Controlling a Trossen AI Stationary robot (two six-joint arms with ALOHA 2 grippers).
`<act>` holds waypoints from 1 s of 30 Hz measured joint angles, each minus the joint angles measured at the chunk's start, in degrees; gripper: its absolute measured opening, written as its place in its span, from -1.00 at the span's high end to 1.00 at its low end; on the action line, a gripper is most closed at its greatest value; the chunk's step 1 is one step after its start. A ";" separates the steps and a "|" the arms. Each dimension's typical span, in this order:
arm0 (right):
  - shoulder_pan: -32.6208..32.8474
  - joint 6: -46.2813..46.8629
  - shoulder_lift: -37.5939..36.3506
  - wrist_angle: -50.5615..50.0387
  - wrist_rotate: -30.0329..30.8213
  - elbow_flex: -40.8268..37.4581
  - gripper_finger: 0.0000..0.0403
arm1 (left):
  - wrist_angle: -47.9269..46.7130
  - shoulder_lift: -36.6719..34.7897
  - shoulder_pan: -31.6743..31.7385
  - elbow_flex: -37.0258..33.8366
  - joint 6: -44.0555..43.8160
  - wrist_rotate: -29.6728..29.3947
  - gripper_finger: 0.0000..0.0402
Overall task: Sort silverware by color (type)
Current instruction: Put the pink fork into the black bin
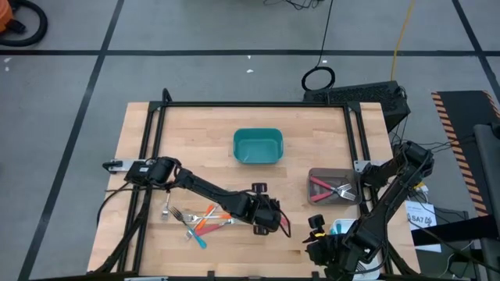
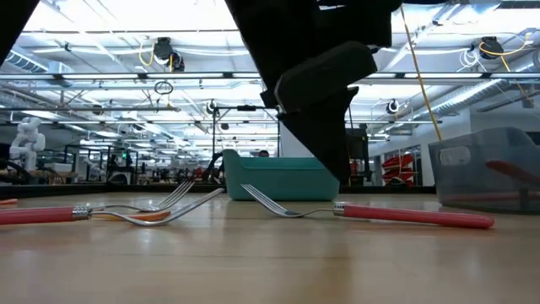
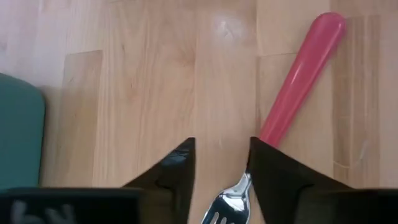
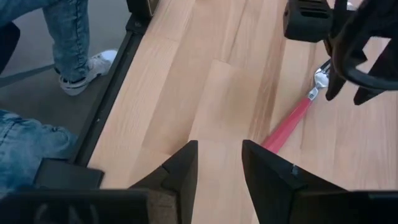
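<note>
On the table's left front lies the unsorted pile (image 1: 199, 218): forks with orange, red and teal handles crossing one another, so most of the sorting looks undone. A grey tray (image 1: 316, 176) at the right holds what look like two red-handled forks (image 1: 332, 190), which seems the only colour begun; the teal bin (image 1: 258, 146) in the middle looks empty. The left gripper (image 3: 221, 168) is low over the wood just right of the pile, its fingers parted with nothing pinched between them; one red fork (image 3: 298, 74) lies flat on the table under them, tines between the fingertips and handle running out beyond. It is not lifted, so it is yet to reach the tray. The right gripper (image 4: 219, 163) waits over the front right corner, fingers spread and empty. For writing, a white label (image 1: 420, 218) off the table's right edge shows characters like "SA7", not surely legible; nothing else can be read.
</note>
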 joint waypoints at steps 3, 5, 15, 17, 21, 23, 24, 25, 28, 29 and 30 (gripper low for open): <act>0.21 -0.09 0.00 -0.34 0.07 0.00 0.41 | -0.70 1.09 -0.06 0.10 1.49 -0.18 0.13; 0.35 -0.11 0.00 -0.55 0.07 0.00 0.41 | -1.35 2.44 0.04 0.00 3.22 1.27 0.10; 0.98 -0.11 0.00 -1.17 0.23 0.02 0.41 | -0.87 3.65 0.38 0.17 8.49 4.50 0.30; 0.98 -0.11 0.00 -1.03 0.31 0.02 0.41 | -0.44 3.87 0.77 0.24 8.63 5.74 0.37; 0.98 -0.11 0.00 -0.99 0.31 0.02 0.41 | 0.85 4.28 1.92 0.20 9.08 9.75 0.53; 0.96 -0.11 0.00 -0.99 0.31 0.02 0.41 | 1.33 4.37 2.17 0.20 9.11 10.93 0.61; 0.96 -0.11 0.00 -0.99 0.31 0.02 0.41 | 1.43 4.39 2.35 0.20 9.10 11.56 0.65; 0.96 -0.11 0.00 -0.99 0.33 0.02 0.41 | 1.52 4.41 2.44 0.20 9.09 12.03 0.70; 0.94 -0.21 0.00 -0.99 0.31 0.02 0.41 | 1.71 4.48 2.47 0.20 9.68 12.07 0.81; 0.94 -0.22 0.00 -0.99 0.33 0.02 0.41 | 1.79 4.50 2.51 0.20 9.83 12.07 0.84; 0.94 -0.24 0.00 -1.00 0.33 0.02 0.41 | 1.91 4.52 2.51 0.16 9.98 12.07 0.87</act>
